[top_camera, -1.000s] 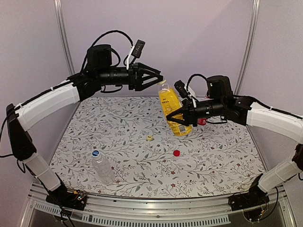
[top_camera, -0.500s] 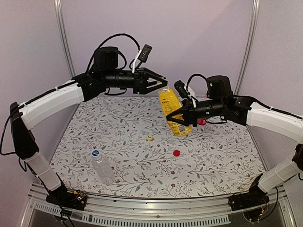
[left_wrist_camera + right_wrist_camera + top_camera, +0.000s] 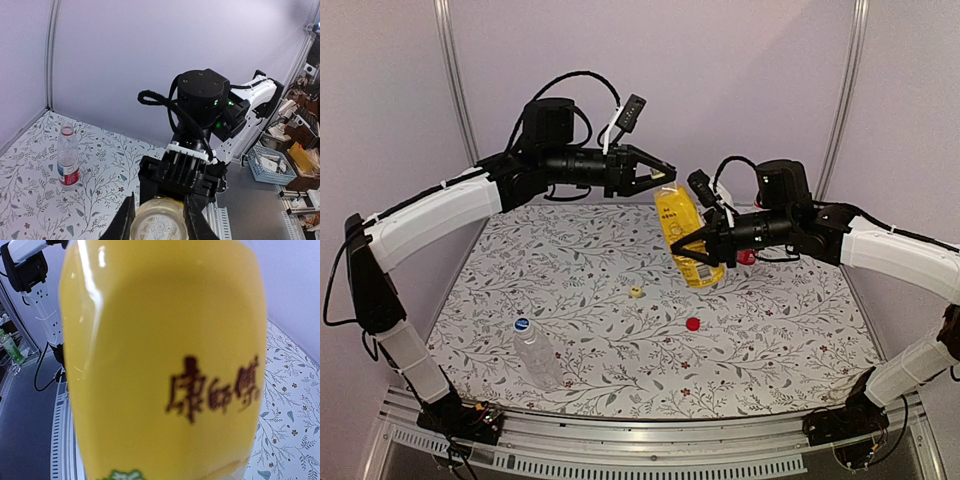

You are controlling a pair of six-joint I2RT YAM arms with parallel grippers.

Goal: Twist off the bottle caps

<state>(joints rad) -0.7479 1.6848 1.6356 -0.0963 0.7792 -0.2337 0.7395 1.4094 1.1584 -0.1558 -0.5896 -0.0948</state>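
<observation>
The flower-patterned table [image 3: 570,250] lies well below both pairs of jaws. Above it the right gripper [image 3: 698,250] is clenched round the belly of the plastic bottle of yellow-orange liquid [image 3: 678,215], holding it tilted in the air with its neck between the jaws of the left gripper [image 3: 661,178]. Those jaws look closed on it: the fingers [image 3: 196,222] press either side of a round, pale top, though I cannot tell if that is a bare mouth or a seal.

Far below the left jaws sits the clear unlabelled plastic bottle [image 3: 537,358], with the small round blue cap [image 3: 522,324] on it. Beyond them stands the clear plastic bottle with a red label [image 3: 67,160]. Below the right jaws lie a small round yellow cap [image 3: 636,291] and a small round red cap [image 3: 693,323], both loose.

This bottle's cap seems to be off already. So the right grip should stay firm and the mouth high, and neither side should let go until the other's hold is sure.
</observation>
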